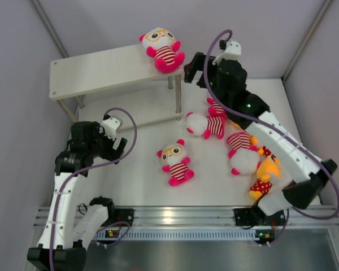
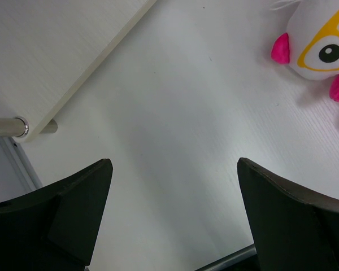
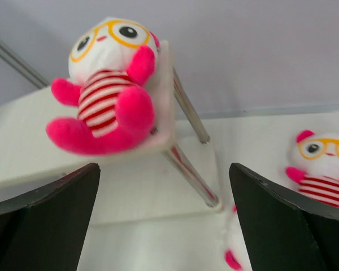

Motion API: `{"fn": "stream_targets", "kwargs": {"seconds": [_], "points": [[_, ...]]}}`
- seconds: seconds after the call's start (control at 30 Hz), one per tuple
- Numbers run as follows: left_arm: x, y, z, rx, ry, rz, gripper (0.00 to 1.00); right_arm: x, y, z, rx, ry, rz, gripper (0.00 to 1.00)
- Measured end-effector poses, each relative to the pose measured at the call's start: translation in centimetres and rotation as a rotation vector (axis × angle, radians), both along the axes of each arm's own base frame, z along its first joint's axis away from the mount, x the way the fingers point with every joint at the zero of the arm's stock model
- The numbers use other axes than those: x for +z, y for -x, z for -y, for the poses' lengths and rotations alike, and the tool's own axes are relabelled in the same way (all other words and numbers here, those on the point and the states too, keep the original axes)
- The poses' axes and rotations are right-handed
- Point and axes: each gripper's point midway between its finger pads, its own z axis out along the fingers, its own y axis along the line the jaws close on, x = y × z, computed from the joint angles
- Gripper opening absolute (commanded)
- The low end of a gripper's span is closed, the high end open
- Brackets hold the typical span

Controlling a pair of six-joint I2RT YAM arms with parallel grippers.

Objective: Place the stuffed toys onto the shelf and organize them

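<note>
Right gripper [image 1: 191,69] spread wide and empty, just off the right end of the shelf [image 1: 96,72], one striped plush [image 3: 104,93] seated on its top corner ahead of the fingers, left gripper [image 1: 118,149] likewise agape over the table [image 1: 141,183], holding nothing, second striped plush [image 1: 176,162] lying to its right

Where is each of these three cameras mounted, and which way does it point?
Top external: above and behind the arms, looking down on table, shelf and toys; both arms show.
Left wrist: on the left arm, facing down at the table and a shelf corner; open left gripper shows.
Right wrist: on the right arm, facing the shelved toy; open right gripper shows.
Shared: top and right-wrist views both show that shelved toy.
</note>
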Motion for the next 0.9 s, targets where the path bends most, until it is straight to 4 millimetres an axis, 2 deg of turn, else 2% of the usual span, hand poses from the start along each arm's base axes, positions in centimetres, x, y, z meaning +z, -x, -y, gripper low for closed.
{"fn": "stream_targets", "kwargs": {"seconds": [0.1, 0.13, 0.2, 0.27, 0.37, 0.43, 0.5, 0.53, 0.6, 0.73, 0.83, 0.87, 0.9], "points": [[0.1, 0.0, -0.1, 0.005, -0.004, 0.004, 0.98, -0.4, 4.9, 4.2, 0.017, 0.065, -0.005, 0.92], [0.1, 0.0, -0.1, 0.006, -0.005, 0.004, 0.98, -1.1, 6.9, 5.5, 0.037, 0.080, -0.011, 0.92], [0.0, 0.0, -0.4, 0.016, -0.013, 0.004, 0.98, -3.9, 9.9, 6.5, 0.103, 0.092, -0.043, 0.92], [0.0, 0.0, -0.7, 0.030, -0.025, 0.002, 0.98, -8.3, 12.3, 6.0, 0.208, 0.084, -0.095, 0.91], [-0.3, 0.0, -1.2, 0.051, -0.045, -0.005, 0.98, -20.9, 15.0, 2.6, 0.411, 0.131, -0.344, 0.91], [-0.6, 0.1, -1.6, 0.066, -0.060, -0.012, 0.98, -30.1, 17.7, 1.3, 0.509, 0.203, -0.580, 0.93], [-1.0, 0.3, -1.7, 0.072, -0.066, -0.023, 0.98, -36.0, 20.9, 1.3, 0.577, 0.279, -0.750, 0.95], [-1.2, 0.5, -1.8, 0.074, -0.069, -0.028, 0.98, -37.7, 22.4, 1.0, 0.620, 0.301, -0.803, 0.96], [-1.4, 0.7, -1.8, 0.076, -0.071, -0.032, 0.98, -38.5, 23.6, 0.2, 0.682, 0.299, -0.821, 0.96], [-1.2, 0.8, -1.8, 0.076, -0.070, -0.022, 0.98, -37.9, 22.9, -2.8, 0.768, 0.223, -0.753, 0.93], [-1.2, 0.8, -1.8, 0.073, -0.067, -0.022, 0.98, -38.5, 22.7, -4.5, 0.812, 0.171, -0.749, 0.67], [-1.2, 0.9, -1.6, 0.069, -0.062, -0.021, 0.98, -38.6, 22.7, -4.8, 0.819, 0.163, -0.749, 0.40], [-1.2, 0.9, -1.6, 0.065, -0.058, -0.021, 0.98, -38.7, 22.7, -5.1, 0.827, 0.154, -0.748, 0.28]]}}
